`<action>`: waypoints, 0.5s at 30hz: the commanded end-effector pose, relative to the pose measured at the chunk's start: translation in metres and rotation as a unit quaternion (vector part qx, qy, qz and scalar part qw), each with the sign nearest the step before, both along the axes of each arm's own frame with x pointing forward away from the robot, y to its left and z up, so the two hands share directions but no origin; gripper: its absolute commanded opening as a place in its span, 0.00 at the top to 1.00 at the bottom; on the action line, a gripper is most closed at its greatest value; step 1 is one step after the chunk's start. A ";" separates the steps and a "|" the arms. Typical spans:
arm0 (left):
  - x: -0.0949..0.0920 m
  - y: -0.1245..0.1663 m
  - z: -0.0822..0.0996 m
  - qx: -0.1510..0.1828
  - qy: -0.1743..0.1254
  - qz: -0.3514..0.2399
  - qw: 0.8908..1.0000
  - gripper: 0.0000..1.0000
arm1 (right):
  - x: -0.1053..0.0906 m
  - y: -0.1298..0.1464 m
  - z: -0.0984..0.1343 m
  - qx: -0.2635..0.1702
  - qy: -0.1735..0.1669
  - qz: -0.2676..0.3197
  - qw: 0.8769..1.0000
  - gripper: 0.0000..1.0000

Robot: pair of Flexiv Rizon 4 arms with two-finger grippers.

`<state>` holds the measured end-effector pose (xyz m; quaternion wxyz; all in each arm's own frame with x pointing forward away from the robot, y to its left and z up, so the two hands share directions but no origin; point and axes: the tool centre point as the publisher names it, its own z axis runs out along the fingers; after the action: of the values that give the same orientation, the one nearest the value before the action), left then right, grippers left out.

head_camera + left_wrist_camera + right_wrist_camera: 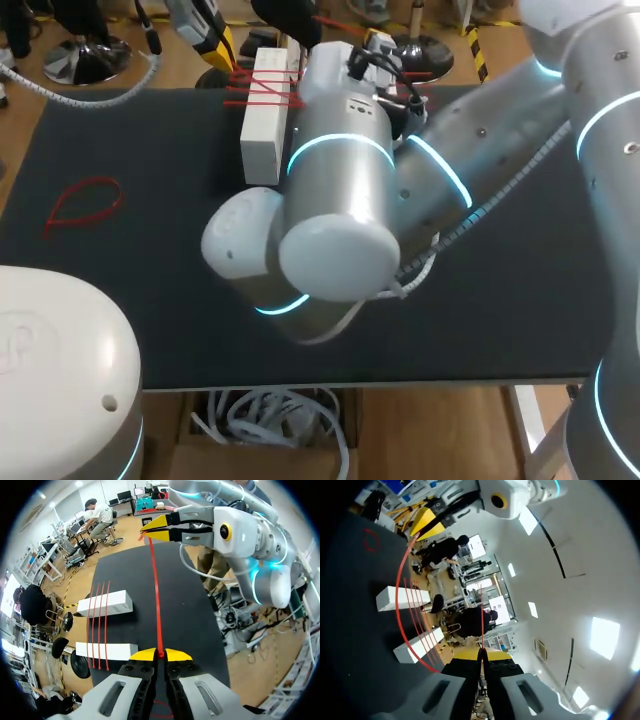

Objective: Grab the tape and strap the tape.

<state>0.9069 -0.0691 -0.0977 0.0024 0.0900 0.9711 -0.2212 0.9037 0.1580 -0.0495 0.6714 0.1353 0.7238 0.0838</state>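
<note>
Stretching above the table (pixel 150 300), red tape (pixel 156 595) was pinched tight by the left gripper (pixel 160 655) and the right gripper (pixel 481 655).

The thin red plastic tape (pixel 155 590) is a flat, narrow strip, smooth with a slight gloss. Under it the black table covering (pixel 192 615) is matt and finely grained, like cloth or felt (which of the two cannot be told). The nearer white rectangular block (pixel 106 651) and the farther white rectangular block (pixel 106 603) have smooth, matt faces. On the left gripper (pixel 160 654) and the right gripper (pixel 481 654), the finger bodies look like dull grey plastic, and the bright yellow tips are smooth with a soft sheen. The silver right arm (pixel 340 160) has a satin, metal-like shell and a glossy white rounded end cap (pixel 340 250).
</note>
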 end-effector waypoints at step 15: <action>0.000 0.000 0.001 0.002 0.001 0.000 1.000 1.00 | -0.007 0.034 0.002 -0.238 -0.072 -0.003 0.969 1.00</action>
<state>0.9069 -0.0691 -0.0977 0.0024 0.0900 0.9710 -0.2213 0.8970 0.1819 -0.0395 0.7166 -0.0300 0.6936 -0.0672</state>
